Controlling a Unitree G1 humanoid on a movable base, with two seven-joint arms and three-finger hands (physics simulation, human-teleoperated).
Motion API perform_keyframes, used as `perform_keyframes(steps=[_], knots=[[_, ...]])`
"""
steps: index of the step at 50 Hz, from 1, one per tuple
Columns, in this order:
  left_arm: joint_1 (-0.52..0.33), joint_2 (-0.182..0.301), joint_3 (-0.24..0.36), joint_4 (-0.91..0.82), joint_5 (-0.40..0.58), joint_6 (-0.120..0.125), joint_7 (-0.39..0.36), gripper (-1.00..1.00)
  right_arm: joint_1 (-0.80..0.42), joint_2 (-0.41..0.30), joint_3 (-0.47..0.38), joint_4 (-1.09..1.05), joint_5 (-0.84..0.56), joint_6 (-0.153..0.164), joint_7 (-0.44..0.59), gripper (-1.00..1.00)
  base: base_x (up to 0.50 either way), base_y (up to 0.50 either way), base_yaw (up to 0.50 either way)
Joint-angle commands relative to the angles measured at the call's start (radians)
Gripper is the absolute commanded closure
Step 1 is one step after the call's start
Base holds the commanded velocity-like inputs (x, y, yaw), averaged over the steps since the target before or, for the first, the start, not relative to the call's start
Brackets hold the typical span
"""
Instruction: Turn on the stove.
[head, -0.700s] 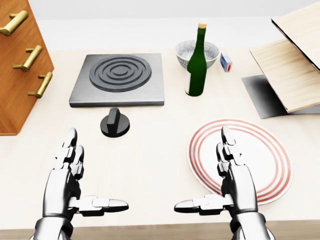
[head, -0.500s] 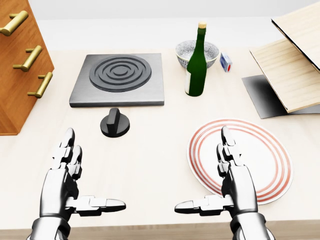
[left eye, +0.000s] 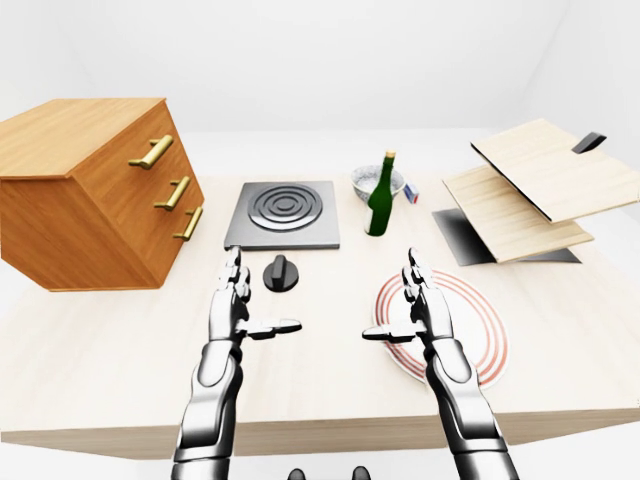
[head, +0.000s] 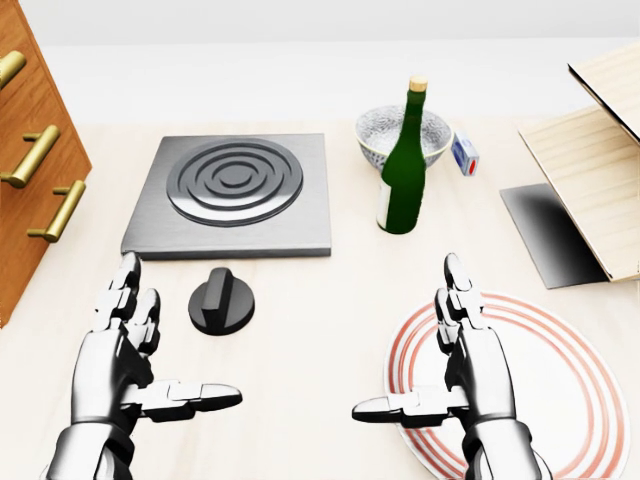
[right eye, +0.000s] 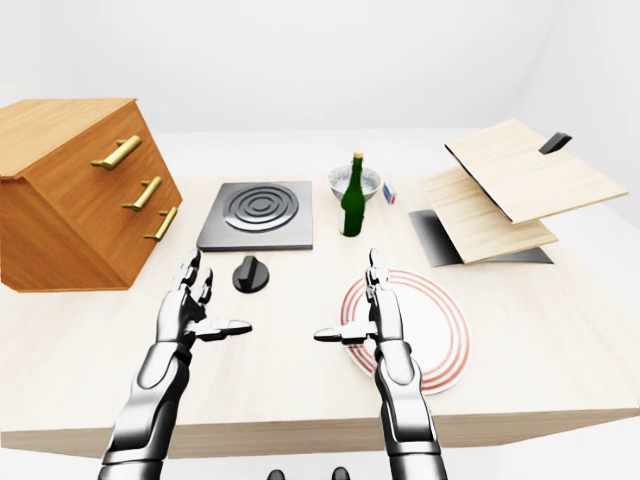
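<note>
Both hands open over the table, nothing grabbed

Left hand (head: 125, 365) sits just left of the stove knob (head: 221, 301), below the stove (head: 232, 194); right hand (head: 462, 365) hovers over the plate (head: 560, 385).

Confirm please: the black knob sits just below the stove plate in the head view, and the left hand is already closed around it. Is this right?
Not quite. The knob does sit just below the stove plate, but the left hand is open and apart from it, lower left of the knob in the head view, fingers spread.

Pale wood table (head: 300, 300) carries: grey square stove plate (head: 232, 197), black round knob (head: 221, 302), green glass bottle (head: 402, 182), patterned bowl (head: 385, 137), red-ringed white plate (head: 560, 380), wooden drawer chest (left eye: 90, 195).
</note>
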Motion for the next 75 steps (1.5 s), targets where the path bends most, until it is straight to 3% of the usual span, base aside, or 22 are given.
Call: perform_keyframes(steps=[1,13,15,17,26,34,37,40,47,51,54,58,63,66,75], knots=[[-0.004,0.009,0.008,-0.02,-0.027,0.0,0.009,-1.0,-0.002,-0.002,-0.003,-0.005,0.005,0.012,0.004,-1.0,0.5,0.0,0.0],[-0.021,0.014,0.024,0.011,-0.02,0.0,0.02,-1.0,-0.003,0.001,-0.004,0.0,0.008,0.003,0.002,-1.0,0.5,0.0,0.0],[-0.022,0.013,0.021,0.017,-0.018,0.0,0.019,-1.0,0.008,0.003,-0.004,0.002,0.013,-0.048,0.002,-1.0,0.0,0.0,0.0],[-0.026,0.014,0.023,0.027,-0.017,0.0,0.021,-1.0,0.006,0.002,-0.005,-0.003,0.018,-0.033,0.003,-1.0,0.0,0.0,0.0],[-0.04,0.009,0.016,0.081,-0.007,0.0,0.029,-1.0,0.011,0.0,-0.009,-0.024,0.03,-0.029,0.007,-1.0,0.0,0.0,0.0],[-0.033,-0.009,-0.02,0.174,0.026,0.0,0.035,-1.0,0.009,-0.009,-0.028,-0.058,0.06,0.011,0.022,-1.0,0.0,0.0,0.0],[-0.047,-0.015,-0.033,0.231,0.038,-0.016,0.035,-1.0,0.001,-0.013,-0.04,-0.066,0.074,0.026,0.025,-1.0,0.0,0.0,0.0],[-0.081,-0.019,-0.039,0.336,0.048,-0.067,0.032,-1.0,-0.01,-0.016,-0.047,-0.06,0.08,0.031,0.025,-1.0,0.0,0.0,0.0],[-0.113,-0.025,-0.048,0.471,0.053,-0.132,0.024,-1.0,-0.025,-0.02,-0.052,-0.042,0.089,0.036,0.027,-1.0,0.0,0.0,0.0],[-0.112,-0.028,-0.051,0.485,0.049,-0.133,0.016,-1.0,-0.023,-0.021,-0.053,-0.051,0.093,0.045,0.028,-1.0,0.0,0.0,0.0],[-0.119,-0.034,-0.057,0.53,0.056,-0.16,0.018,-1.0,-0.031,-0.023,-0.057,-0.04,0.096,0.045,0.028,-1.0,0.0,0.0,0.0],[-0.133,-0.042,-0.065,0.576,0.061,-0.175,0.011,-1.0,-0.037,-0.025,-0.061,-0.039,0.102,0.051,0.027,-1.0,0.0,0.0,0.0],[-0.154,-0.054,-0.076,0.648,0.072,-0.175,0.004,-1.0,-0.037,-0.027,-0.063,-0.045,0.107,0.056,0.029,-1.0,0.0,0.0,0.0],[-0.137,-0.068,-0.097,0.635,0.086,-0.175,-0.005,-1.0,-0.039,-0.03,-0.071,-0.056,0.117,0.069,0.031,-1.0,0.0,0.0,0.0],[-0.105,-0.098,-0.135,0.61,0.104,-0.175,-0.03,-1.0,-0.06,-0.043,-0.098,-0.069,0.147,0.07,0.028,-1.0,0.0,0.0,0.0]])
